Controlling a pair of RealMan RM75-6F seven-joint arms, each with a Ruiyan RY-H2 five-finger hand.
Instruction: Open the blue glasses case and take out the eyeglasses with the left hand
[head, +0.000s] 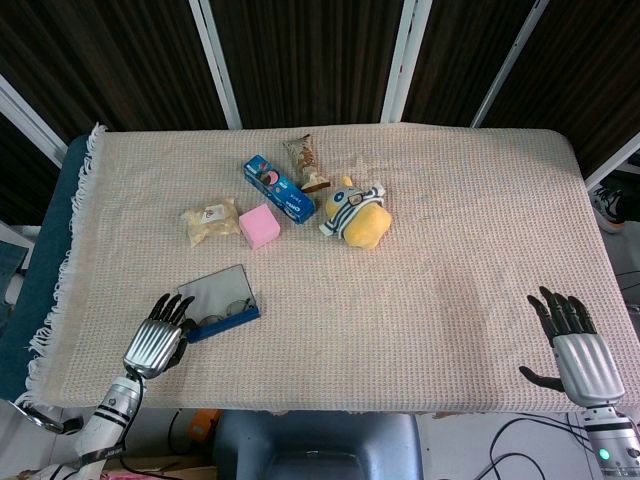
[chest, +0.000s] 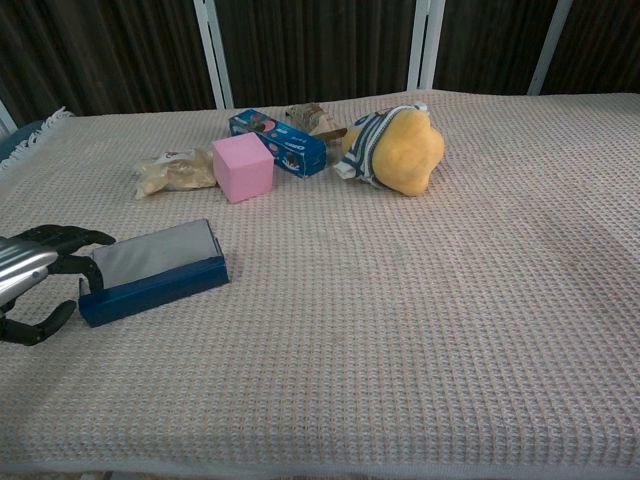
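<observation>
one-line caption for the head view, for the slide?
Left hand at the open blue glasses case, eyeglasses inside; right hand idle.

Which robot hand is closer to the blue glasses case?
The left hand. It sits right at the left end of the open blue glasses case. The right hand rests far across the table near its right front edge, holding nothing.
</observation>
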